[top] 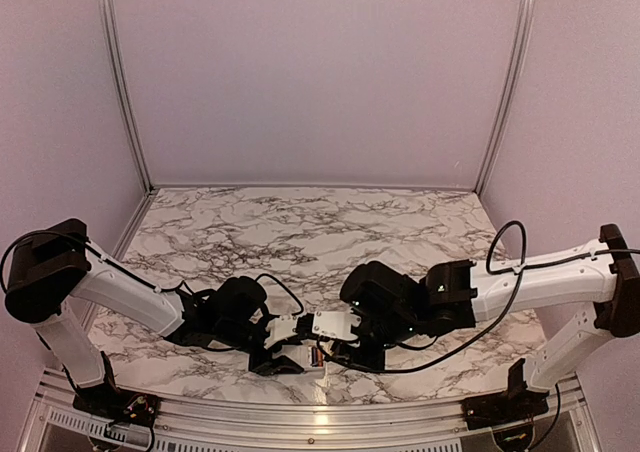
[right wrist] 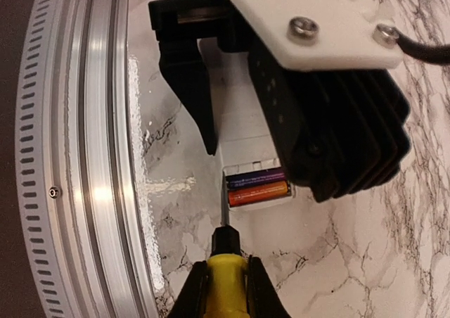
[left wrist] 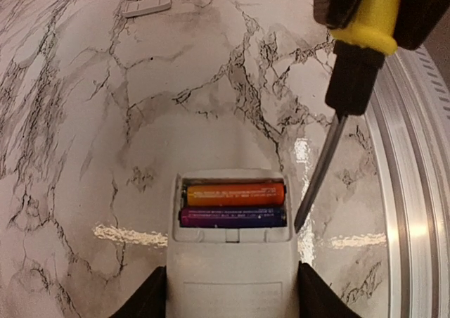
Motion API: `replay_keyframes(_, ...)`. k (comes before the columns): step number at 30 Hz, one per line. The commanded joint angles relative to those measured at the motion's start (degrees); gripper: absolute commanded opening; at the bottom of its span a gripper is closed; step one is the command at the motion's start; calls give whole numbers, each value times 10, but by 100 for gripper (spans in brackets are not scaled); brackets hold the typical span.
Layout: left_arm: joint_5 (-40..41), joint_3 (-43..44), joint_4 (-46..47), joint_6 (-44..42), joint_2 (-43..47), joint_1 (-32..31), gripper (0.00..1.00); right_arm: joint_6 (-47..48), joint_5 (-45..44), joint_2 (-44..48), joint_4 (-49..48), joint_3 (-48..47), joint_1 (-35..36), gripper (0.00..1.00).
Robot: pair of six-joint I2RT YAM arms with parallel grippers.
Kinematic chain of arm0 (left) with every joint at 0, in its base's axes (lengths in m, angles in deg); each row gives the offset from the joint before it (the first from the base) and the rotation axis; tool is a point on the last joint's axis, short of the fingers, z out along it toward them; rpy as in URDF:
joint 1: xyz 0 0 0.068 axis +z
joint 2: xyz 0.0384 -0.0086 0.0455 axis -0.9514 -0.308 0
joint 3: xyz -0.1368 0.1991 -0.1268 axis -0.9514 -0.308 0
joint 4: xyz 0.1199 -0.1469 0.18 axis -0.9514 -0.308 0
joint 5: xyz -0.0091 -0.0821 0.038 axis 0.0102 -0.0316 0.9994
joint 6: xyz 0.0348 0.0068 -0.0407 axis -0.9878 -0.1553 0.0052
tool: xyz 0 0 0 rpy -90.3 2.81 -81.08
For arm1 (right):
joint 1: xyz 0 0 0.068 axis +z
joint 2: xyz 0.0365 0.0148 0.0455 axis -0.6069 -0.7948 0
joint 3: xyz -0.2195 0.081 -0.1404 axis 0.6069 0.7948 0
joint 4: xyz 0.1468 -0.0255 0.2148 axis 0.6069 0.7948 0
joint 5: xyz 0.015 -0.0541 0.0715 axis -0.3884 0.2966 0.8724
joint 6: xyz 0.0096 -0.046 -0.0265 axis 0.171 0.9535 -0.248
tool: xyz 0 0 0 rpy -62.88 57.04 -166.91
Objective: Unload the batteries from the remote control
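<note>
Batteries point(left wrist: 234, 193) lie in the remote point(left wrist: 228, 262) your left pincer point(left wrist: 232, 293) clamps; your right pincer point(right wrist: 226, 290) grips the screwdriver point(left wrist: 348, 86), tip just beside them.

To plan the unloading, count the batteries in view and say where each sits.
2. Both lie in the open compartment of the remote: the orange battery nearest its end, the purple battery beside it.

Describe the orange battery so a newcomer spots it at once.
On the marble table, the left gripper holds the white remote, its compartment open at the far end. Of the two lying inside side by side, the orange battery is nearest the remote's end, beyond the purple battery.
</note>
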Motion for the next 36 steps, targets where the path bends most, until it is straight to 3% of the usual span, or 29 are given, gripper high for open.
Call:
replay_keyframes(1, -13, 7, 23, 6, -5, 1, 33, -3, -10, -5, -19, 11, 5, 0)
replay_keyframes(22, -20, 10, 18, 6, -7, 1, 31, -20, -34, -18, -9, 28, 9, 0)
replay_keyframes(36, -33, 5, 31, 27, -11, 1, 29, -33, -119, -48, 3, 52, 14, 0)
